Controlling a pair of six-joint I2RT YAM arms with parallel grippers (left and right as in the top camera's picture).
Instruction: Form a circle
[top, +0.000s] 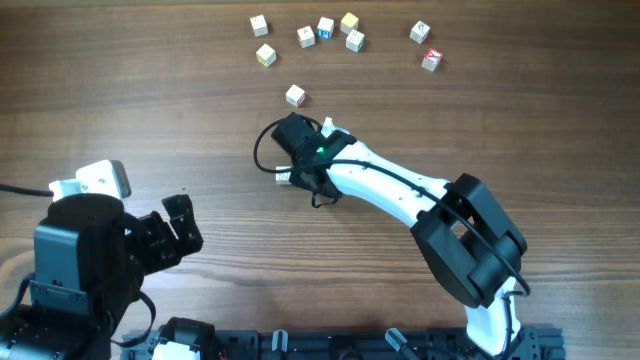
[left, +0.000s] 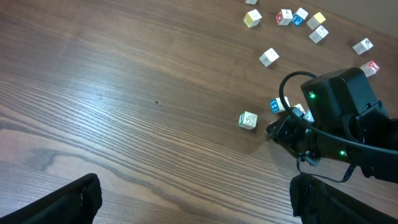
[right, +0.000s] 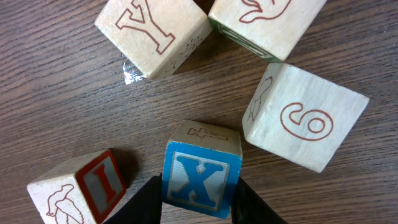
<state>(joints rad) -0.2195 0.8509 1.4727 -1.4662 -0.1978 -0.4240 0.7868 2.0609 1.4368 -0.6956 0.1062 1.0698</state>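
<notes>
Right gripper (right: 200, 202): fingers drawn in against both sides of the blue X cube (right: 202, 177). This cube sits in the circle (right: 298, 118), a loose ring with the Y cube (right: 152, 34), 6 cube, red I cube (right: 78, 190) and one more, hidden from overhead beneath the right wrist. Left gripper (left: 196, 202): spread wide, well apart; loose cubes (top: 306, 37) lie beyond on the wooden table (top: 150, 100).

The table (top: 150, 90) is matt, grainy brown wood. The letter cubes (right: 305, 118) are pale, smooth bare wood; the X cube (right: 202, 177) wears a blue painted face. The right arm (top: 390, 190) looks glossy white plastic.
</notes>
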